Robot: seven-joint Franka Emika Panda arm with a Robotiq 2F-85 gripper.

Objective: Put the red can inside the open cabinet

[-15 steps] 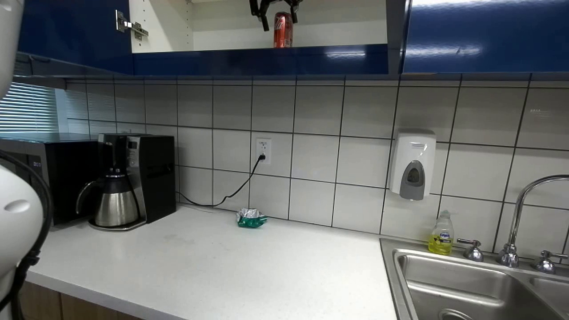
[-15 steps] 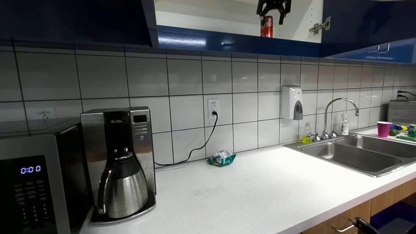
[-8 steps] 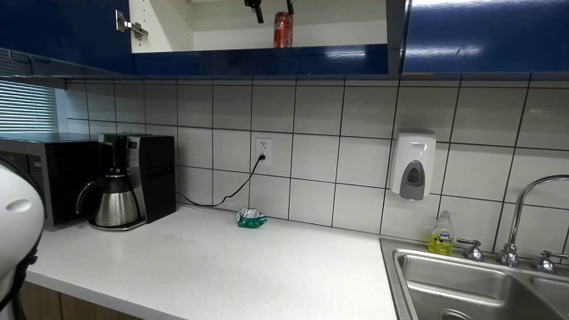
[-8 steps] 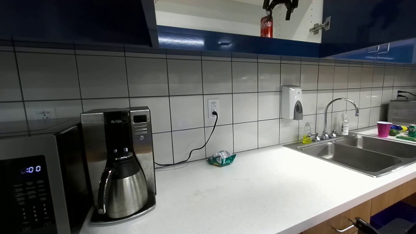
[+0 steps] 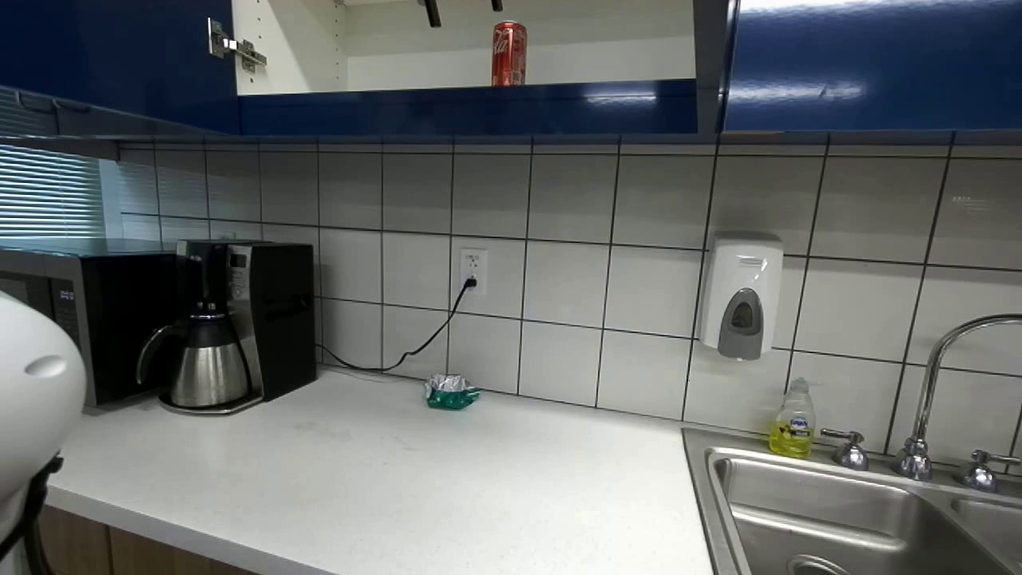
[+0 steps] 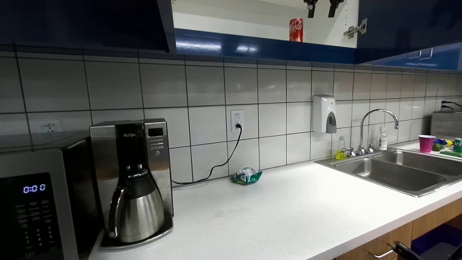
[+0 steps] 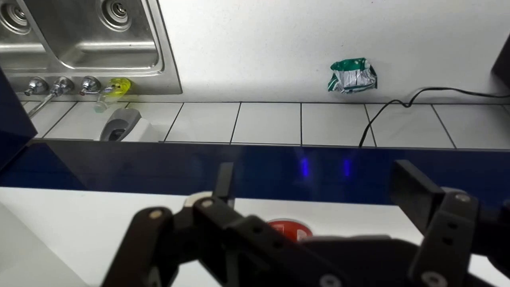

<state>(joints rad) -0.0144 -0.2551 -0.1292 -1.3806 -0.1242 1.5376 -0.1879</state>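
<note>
The red can (image 5: 509, 54) stands upright inside the open cabinet (image 5: 359, 112), behind its blue bottom rail. The can (image 6: 296, 30) and cabinet (image 6: 252, 47) show in both exterior views. My gripper (image 5: 465, 9) is open and empty, above the can and apart from it, at the top edge of an exterior view. In an exterior view the gripper (image 6: 321, 11) is up and to the right of the can, with only its fingers in the picture. In the wrist view the fingers (image 7: 313, 169) are wide apart, and the can (image 7: 289, 229) is partly hidden behind the gripper linkage.
The cabinet door (image 5: 136, 64) stands open on its hinge. Below are a white counter (image 5: 479, 479), a coffee maker (image 5: 271, 319), a microwave (image 5: 120, 319), a teal wrapper (image 5: 451, 393), a soap dispenser (image 5: 742, 295) and a sink (image 5: 814, 495).
My gripper has moved away from the can, leftward in an exterior view and rightward in an exterior view. The can has stayed in place in the cabinet.
</note>
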